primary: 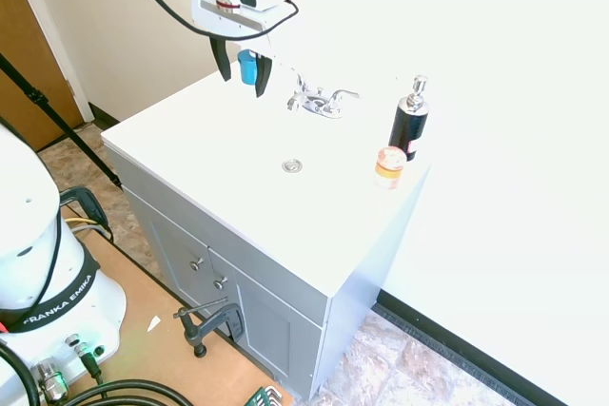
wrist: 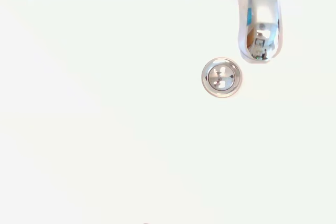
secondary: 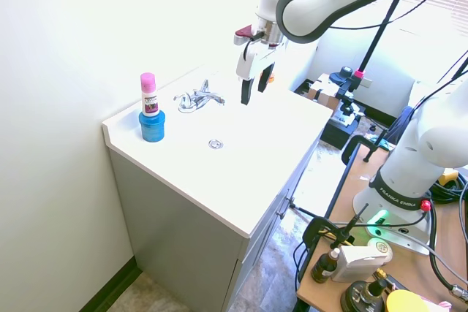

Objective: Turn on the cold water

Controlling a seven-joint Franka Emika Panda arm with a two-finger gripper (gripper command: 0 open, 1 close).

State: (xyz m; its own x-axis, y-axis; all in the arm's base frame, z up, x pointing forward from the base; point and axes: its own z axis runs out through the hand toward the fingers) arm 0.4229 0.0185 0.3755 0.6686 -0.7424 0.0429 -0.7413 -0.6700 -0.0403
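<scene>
A small chrome faucet (primary: 319,100) (secondary: 199,98) with two lever handles stands at the back of the white sink top. No water runs from its spout (wrist: 259,19), which ends short of the round drain (wrist: 222,77) (primary: 292,166). My gripper (primary: 244,85) (secondary: 253,96) hovers above the basin beside the faucet, clear of both handles. It is open, pointing down, with nothing between its fingers.
A black soap pump bottle (primary: 409,121) and a small orange jar (primary: 389,166) stand at one end of the white counter (primary: 190,168). A blue jar (secondary: 151,126) (primary: 247,66) with a pink-capped bottle (secondary: 149,93) on it stands at the other end, by the wall.
</scene>
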